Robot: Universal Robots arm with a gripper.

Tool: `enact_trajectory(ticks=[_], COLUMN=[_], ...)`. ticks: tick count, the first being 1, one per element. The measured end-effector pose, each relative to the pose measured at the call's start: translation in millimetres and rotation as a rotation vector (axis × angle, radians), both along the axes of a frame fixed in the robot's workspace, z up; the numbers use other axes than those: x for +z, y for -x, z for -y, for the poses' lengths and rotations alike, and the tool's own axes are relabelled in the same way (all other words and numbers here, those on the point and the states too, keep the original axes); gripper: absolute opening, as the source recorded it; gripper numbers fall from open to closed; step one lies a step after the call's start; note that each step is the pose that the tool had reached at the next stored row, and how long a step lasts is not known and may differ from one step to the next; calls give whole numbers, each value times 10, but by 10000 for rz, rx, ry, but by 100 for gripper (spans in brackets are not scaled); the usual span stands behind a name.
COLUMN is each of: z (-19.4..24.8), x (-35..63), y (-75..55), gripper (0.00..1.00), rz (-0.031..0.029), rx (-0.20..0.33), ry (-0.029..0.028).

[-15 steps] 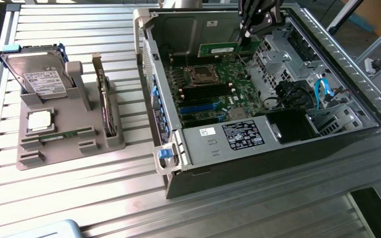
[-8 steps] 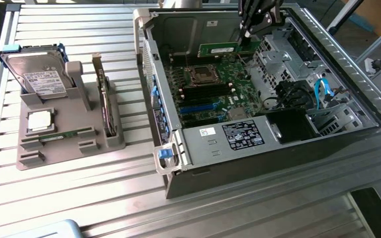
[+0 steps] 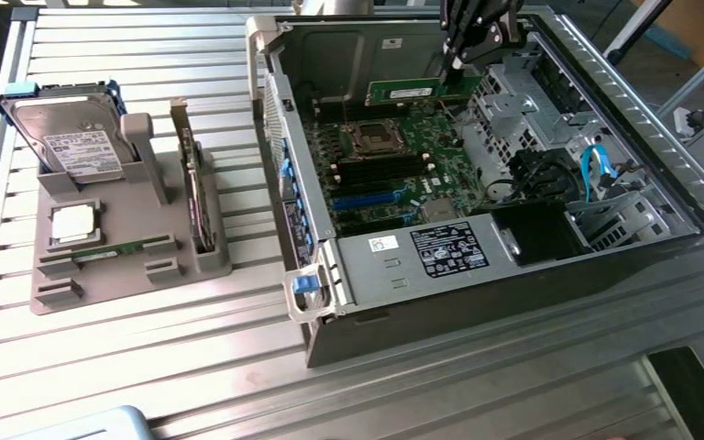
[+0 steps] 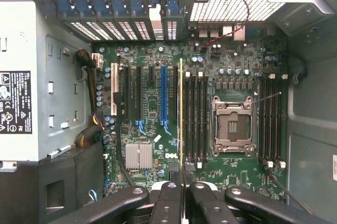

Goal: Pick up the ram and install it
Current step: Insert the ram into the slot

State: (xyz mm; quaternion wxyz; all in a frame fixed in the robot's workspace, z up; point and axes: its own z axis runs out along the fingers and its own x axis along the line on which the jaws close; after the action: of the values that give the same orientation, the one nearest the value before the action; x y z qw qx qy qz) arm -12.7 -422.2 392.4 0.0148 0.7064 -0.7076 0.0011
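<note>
On the slatted metal tabletop [image 3: 144, 367], the open grey computer case [image 3: 365, 275] holds a green motherboard [image 3: 383, 179]. Over its 12 o'clock end in the exterior view, the black end effector [image 3: 462, 62] is clenched on the thin green ram stick [image 3: 403, 90]. The stick's long axis runs toward 9 o'clock from the grip, parallel with the black memory slots [image 4: 195, 119].

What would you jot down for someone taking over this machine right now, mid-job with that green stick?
Gripper: shut on the ram.
Ram: held in the air inside the open case, above the motherboard. In the wrist view it runs parallel to the black slots beside the CPU socket.
Done: ram is picked up and is over the board.
Left: ram is not yet seated in a slot.
</note>
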Motion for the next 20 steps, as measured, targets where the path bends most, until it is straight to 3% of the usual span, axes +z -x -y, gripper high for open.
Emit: enact_trajectory(ticks=[4,10,20], z=[0,0,0], x=[-39,-244,-483], y=[0,0,0], gripper=[12,12,12], rz=[0,0,0], rx=[0,0,0], ry=[-10,-10,-10])
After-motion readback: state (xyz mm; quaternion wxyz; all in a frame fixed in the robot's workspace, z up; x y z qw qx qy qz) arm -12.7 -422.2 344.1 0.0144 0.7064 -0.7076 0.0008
